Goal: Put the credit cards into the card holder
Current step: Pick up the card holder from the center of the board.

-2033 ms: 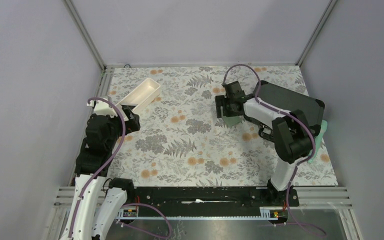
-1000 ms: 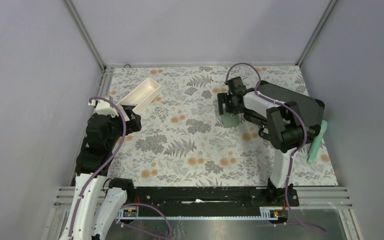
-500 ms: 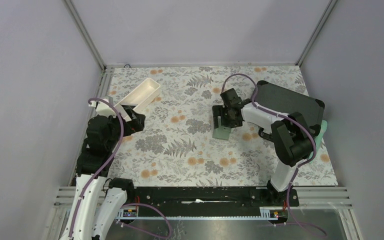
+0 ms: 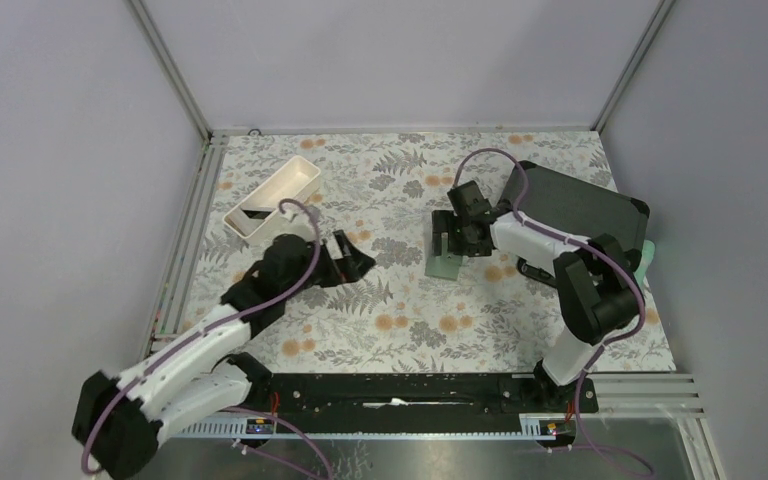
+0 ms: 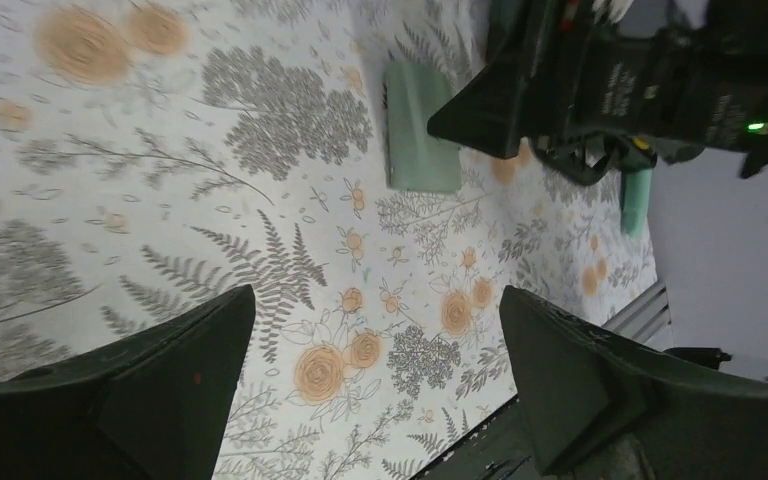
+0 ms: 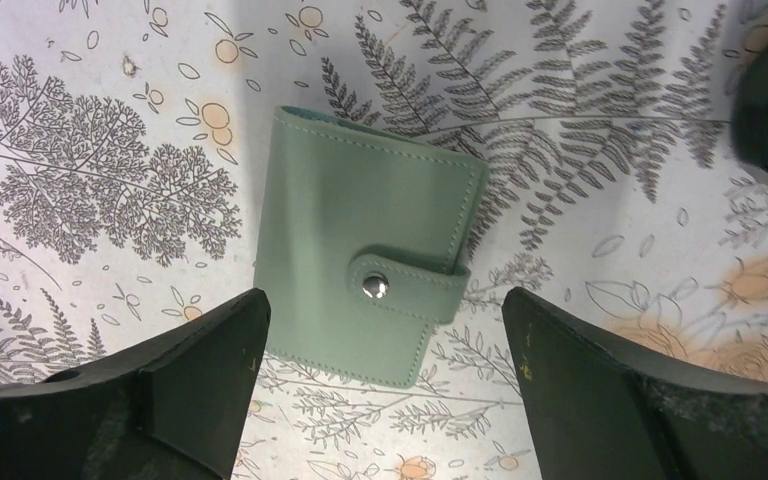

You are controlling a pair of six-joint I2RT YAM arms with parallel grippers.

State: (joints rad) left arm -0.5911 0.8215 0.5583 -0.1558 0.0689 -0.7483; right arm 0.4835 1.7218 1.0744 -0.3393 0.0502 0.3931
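The card holder (image 6: 360,255) is a sage-green wallet, shut with a snap strap, lying flat on the floral table right of centre (image 4: 443,264). My right gripper (image 6: 382,297) hangs just above it, open, with a finger on either side and not touching it; it also shows in the top view (image 4: 457,238). My left gripper (image 4: 357,258) is open and empty over the table's middle, pointing at the wallet, which shows ahead of it (image 5: 420,130). The left wrist view shows the left gripper (image 5: 375,292) with its jaws wide apart. No credit card shows clearly in any view.
A white oblong tray (image 4: 290,180) stands at the back left with something dark in its near end. A large black hard case (image 4: 580,205) lies at the back right behind the right arm. A teal object (image 4: 644,262) lies by the right edge.
My left arm has swung from the left edge by the tray out to the middle of the table. The wallet and my right gripper moved a little left and nearer over the earlier frames.
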